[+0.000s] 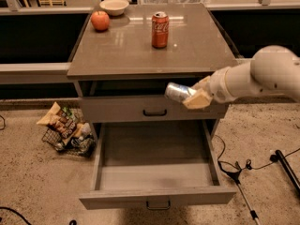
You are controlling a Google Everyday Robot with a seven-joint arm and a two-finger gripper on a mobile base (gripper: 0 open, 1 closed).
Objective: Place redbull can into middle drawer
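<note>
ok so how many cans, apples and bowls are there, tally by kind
cans: 2 (Coca-Cola can on the cabinet top; redbull can gripped in the hand, above the open middle drawer)
apples: 1 (apple)
bowls: 1 (bowl)
total: 4
</note>
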